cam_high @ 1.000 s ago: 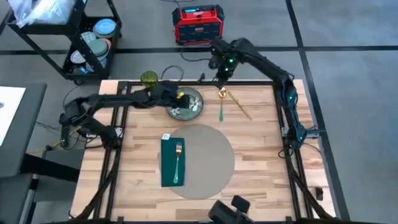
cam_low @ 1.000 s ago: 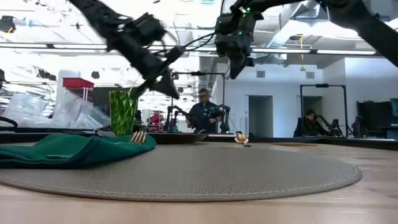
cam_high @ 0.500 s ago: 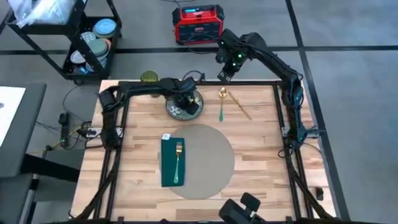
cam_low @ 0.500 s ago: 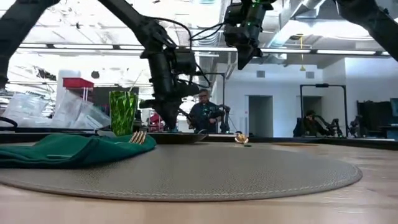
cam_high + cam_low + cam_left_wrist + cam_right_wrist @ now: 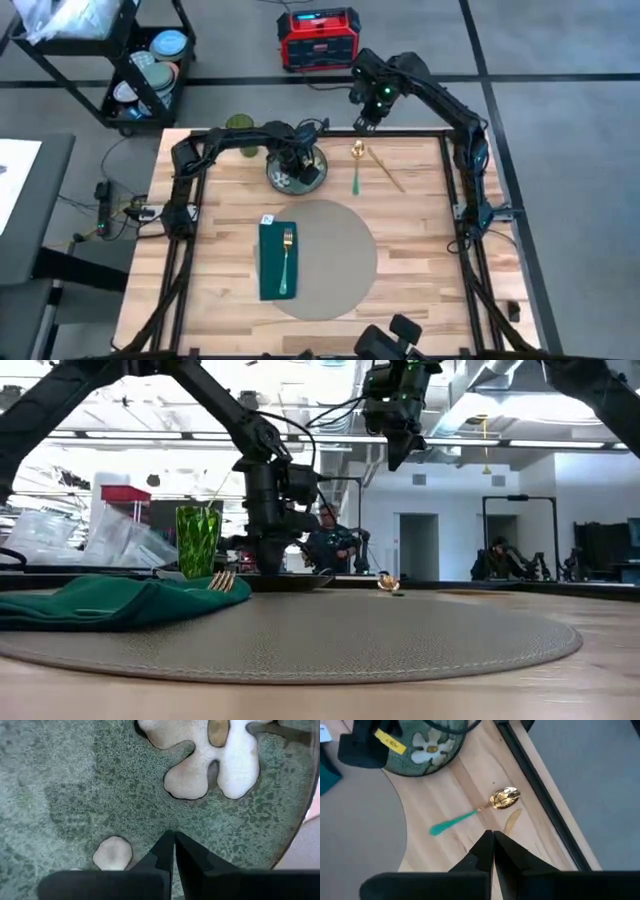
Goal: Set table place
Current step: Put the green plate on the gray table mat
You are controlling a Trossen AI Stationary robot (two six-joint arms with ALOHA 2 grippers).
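The round grey-beige place [image 5: 338, 250] lies on the wooden table [image 5: 425, 255]. On its left part sits a folded green napkin [image 5: 272, 262] with a gold fork [image 5: 286, 262]. A green flowered plate [image 5: 282, 180] sits beyond the place's far edge. My left gripper [image 5: 300, 168] points down over the plate, shut, its tips [image 5: 173, 834] close above the plate's face [image 5: 75, 795]. My right gripper [image 5: 366, 120] hangs shut, high over the table's far edge. Below it lies a spoon [image 5: 475, 812]. My left gripper stands with its shut fingertips [image 5: 165, 840] just at the plate's inner face [image 5: 170, 822], coming from above and pointing down. Whether the tips touch the plate I cannot tell. The plate lies flat on the table.
A green glass [image 5: 240, 126] stands at the far edge, left of the plate. A teal-handled spoon [image 5: 355, 172] and a gold knife [image 5: 385, 170] lie right of the plate. Off the table are a black cart [image 5: 140, 60] and a red box [image 5: 318, 38].
My left gripper has swung toward the table's right from beside the plate to over it. It has tipped to point straight down and has come down to the plate's face. My right gripper has risen a little and drawn toward the far edge.
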